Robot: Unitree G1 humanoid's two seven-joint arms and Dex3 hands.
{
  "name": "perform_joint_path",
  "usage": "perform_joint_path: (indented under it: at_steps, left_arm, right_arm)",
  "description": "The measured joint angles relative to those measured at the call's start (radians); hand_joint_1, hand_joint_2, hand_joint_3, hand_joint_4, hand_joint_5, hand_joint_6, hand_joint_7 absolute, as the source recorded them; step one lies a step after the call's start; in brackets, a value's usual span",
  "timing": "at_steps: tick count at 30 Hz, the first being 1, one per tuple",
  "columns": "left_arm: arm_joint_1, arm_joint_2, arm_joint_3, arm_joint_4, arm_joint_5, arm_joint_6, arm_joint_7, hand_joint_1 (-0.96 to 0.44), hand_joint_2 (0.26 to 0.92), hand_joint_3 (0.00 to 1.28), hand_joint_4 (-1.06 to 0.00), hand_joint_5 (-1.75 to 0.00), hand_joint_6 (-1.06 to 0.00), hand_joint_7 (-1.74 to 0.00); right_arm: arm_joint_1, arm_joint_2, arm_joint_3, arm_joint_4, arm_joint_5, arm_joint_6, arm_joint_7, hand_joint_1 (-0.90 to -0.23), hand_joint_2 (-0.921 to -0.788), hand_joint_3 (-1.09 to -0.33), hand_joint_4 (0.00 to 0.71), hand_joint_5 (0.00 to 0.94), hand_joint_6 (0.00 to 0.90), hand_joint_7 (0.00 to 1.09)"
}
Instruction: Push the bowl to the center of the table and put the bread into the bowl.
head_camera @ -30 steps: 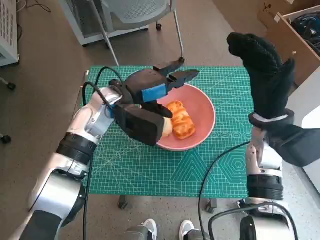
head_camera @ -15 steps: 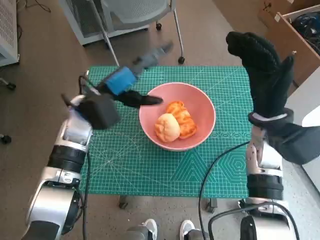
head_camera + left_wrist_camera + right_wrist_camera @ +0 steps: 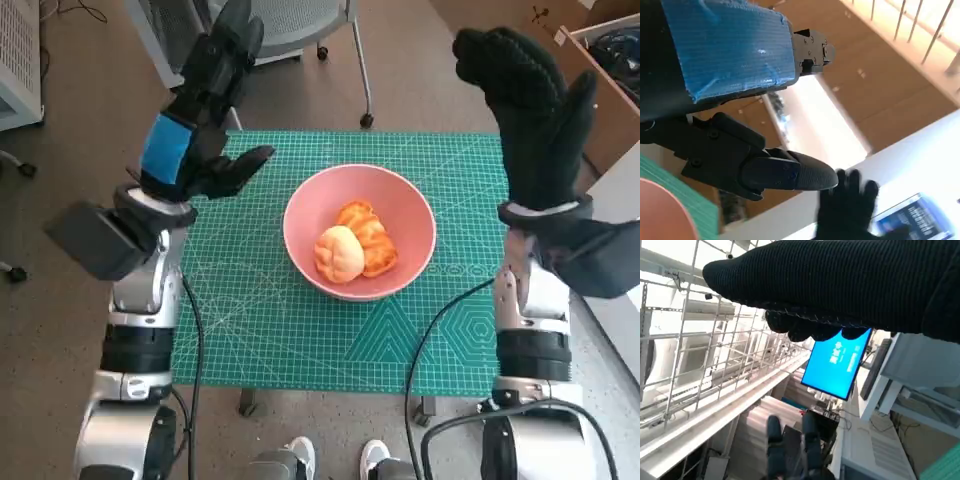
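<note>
You're looking at the pink bowl [image 3: 360,232] sitting near the middle of the green cutting mat [image 3: 260,330] that's covering the tabletop. Two pieces of bread are lying inside it, touching: a pale round bun [image 3: 338,254] toward the robot's side and a glazed orange-brown pastry [image 3: 366,238] just behind and to the right of it.

Left hand [image 3: 200,110] is hanging in the air over the mat's far-left corner, well apart from the bowl, fingers spread and pointing away from the robot, thumb sticking out toward the bowl. It's holding nothing. The left wrist view is showing its blue-taped back [image 3: 727,47], one black finger [image 3: 790,172] reaching into open air, and a sliver of the bowl's rim at the corner.

Right hand [image 3: 530,115] is raised above the mat's far-right edge, gloved fingers apart and upright, palm empty, not touching anything.

An office chair base [image 3: 290,30] is standing on the floor beyond the tabletop.
</note>
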Motion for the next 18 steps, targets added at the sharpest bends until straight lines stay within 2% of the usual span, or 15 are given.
perform_joint_path:
  at_steps: [18]
  left_arm:
    - [0.034, -0.041, 0.010, -0.017, -0.057, 0.063, -0.019, -0.72, 0.921, 0.40, 0.00, 0.00, 0.00, -0.17]
  right_arm:
    - [-0.004, 0.002, 0.002, 0.036, -0.006, 0.000, -0.008, -0.668, -0.921, -0.719, 0.228, 0.002, 0.273, 0.14]
